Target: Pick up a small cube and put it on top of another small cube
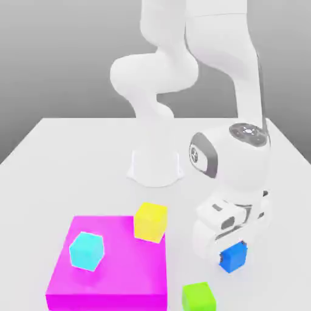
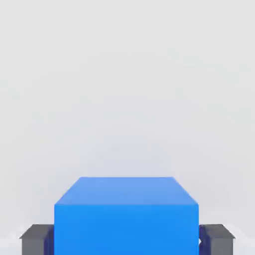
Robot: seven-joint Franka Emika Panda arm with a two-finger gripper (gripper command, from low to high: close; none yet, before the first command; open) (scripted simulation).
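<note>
Before a plain grey backdrop, on a smooth white surface, a white robot gripper pinches a solid blue cube.

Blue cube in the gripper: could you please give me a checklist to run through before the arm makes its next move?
1. Fingers closed on both sides of the blue cube: ok.
2. Blue cube sitting level between the gripper's fingers: ok.
3. Another small cube available to stack on, such as the green cube: ok.
4. Blue cube already above another cube: not ok.
5. Which cube is meant as the base: cannot tell.
</note>
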